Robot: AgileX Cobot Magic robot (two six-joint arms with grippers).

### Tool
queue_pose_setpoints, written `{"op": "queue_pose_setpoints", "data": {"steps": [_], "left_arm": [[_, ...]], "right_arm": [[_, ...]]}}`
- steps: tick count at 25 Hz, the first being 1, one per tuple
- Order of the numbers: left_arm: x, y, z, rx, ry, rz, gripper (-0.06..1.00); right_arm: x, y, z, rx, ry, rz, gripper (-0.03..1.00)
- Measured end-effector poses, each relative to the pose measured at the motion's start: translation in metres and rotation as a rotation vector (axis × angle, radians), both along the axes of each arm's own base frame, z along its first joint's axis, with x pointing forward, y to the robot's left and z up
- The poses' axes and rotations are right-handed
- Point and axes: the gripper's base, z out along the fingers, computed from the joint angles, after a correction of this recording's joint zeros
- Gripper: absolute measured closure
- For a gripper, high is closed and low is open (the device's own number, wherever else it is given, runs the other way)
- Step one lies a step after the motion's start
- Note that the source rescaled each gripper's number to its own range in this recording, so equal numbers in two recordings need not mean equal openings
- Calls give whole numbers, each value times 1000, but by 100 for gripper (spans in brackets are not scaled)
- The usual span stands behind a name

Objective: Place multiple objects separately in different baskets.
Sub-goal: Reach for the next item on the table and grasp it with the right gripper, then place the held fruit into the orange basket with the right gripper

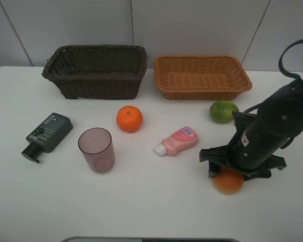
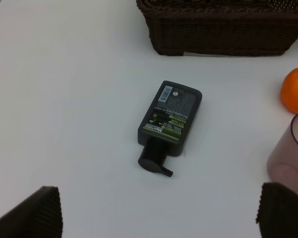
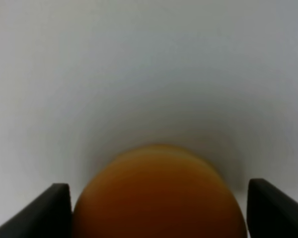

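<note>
Orange-red shading to yellow, the red-yellow fruit (image 1: pixel 228 184) sits on the white table (image 1: pixel 141 212) directly between the right gripper's (image 1: pixel 231 172) jaws. In the right wrist view the two dark fingers (image 3: pixel 49 210) stand right against the fruit's flanks, partly closed around it. Whether they press on it or only flank it cannot be told. The fruit rests on the table under the gripper.

The left gripper (image 2: pixel 159 215) hangs with its jaws spread wide and nothing between them. Its ribbed fingertips (image 2: pixel 35 215) show at either side of the left wrist view. Ahead of those jaws, well apart from them, the dark green pump bottle (image 2: pixel 171 116) lies flat, its pump head pointing back toward the gripper. Beyond the bottle stands the dark brown wicker basket (image 2: pixel 223 34). Just beside the fingertip on the jaws' right side is the translucent mauve cup (image 2: pixel 290 153), upright, with the orange (image 2: pixel 295 89) past it.

Beyond the right jaws lie the green fruit (image 1: pixel 223 111) and, further off, the light orange-tan basket (image 1: pixel 202 91). The small pink bottle (image 1: pixel 179 139) lies on its side to their left.
</note>
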Motion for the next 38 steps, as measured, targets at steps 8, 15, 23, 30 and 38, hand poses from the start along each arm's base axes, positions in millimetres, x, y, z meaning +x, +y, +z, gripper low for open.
{"op": "queue_pose_setpoints", "data": {"steps": [8,15,23,30,38], "left_arm": [[0,0,0,0,0,0,-6],[0,0,0,0,0,0,-6],[0,0,0,1,0,1,-6],[0,0,0,1,0,1,-6],[0,0,0,1,0,1,-6]], "right_arm": [[0,0,0,6,1,-8,84],[0,1,0,11,4,-18,85],[0,1,0,11,4,-18,85],[0,1,0,11,4,-18,85],[0,1,0,12,4,-19,85]]}}
